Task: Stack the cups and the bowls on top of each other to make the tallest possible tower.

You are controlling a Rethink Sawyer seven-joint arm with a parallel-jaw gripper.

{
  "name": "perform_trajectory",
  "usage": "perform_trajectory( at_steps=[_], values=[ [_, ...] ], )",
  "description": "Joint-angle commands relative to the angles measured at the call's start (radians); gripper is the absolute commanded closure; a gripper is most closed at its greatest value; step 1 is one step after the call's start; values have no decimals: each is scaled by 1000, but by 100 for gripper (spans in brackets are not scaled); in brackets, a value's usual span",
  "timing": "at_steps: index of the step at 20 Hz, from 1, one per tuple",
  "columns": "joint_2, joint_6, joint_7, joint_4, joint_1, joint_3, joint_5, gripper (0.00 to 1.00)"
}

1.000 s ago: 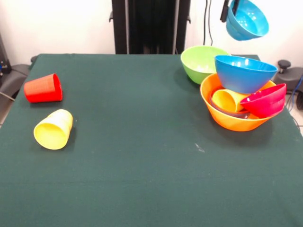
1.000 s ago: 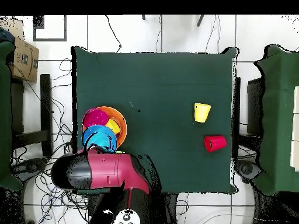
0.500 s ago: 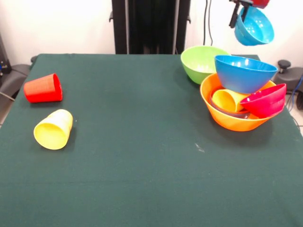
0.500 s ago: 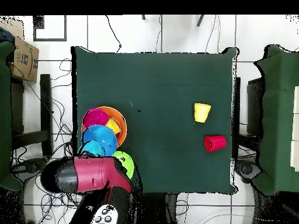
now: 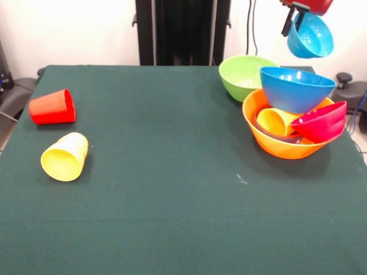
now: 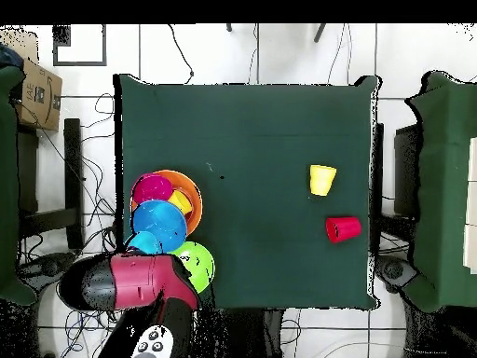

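The claw point(image 5: 293, 12) is clamped on the rim of a small light-blue plastic bowl point(image 5: 310, 36), dangling it tilted in the air above the pile. On the green surface point(image 5: 172, 189), the big orange bowl point(image 5: 281, 148) holds a yellow cup point(image 5: 274, 121), a crimson bowl point(image 5: 320, 122) and a blue bowl point(image 5: 296, 89). A lime green bowl point(image 5: 245, 75) sits just behind. A red cup point(image 5: 53, 107) and another yellow tumbler point(image 5: 65, 156) lie tipped over, well apart.

**Green table with cups and bowls resting on it**

A table point(image 5: 172, 189) covered in dark green cloth fills the front view. Near its left edge a red cup point(image 5: 53, 107) lies on its side, with a yellow cup point(image 5: 65, 156) on its side just in front of it. At the far right sit a lime green bowl point(image 5: 245, 76) and, beside it, a large orange bowl point(image 5: 275, 143) holding other pieces.
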State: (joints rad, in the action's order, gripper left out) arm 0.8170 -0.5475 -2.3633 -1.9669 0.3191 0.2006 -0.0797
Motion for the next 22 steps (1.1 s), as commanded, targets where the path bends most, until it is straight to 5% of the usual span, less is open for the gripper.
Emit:
perform_trajectory(
  at_steps=[1, 6, 7, 22],
  values=[
    [-61, 81, -189, 24, 2, -10, -32, 100],
    [-77, 87, -200, 40, 21, 15, -32, 100],
    [-82, 82, -200, 47, 32, 29, -33, 0],
    [-114, 71, -198, 80, 64, 68, -48, 0]
  ],
)
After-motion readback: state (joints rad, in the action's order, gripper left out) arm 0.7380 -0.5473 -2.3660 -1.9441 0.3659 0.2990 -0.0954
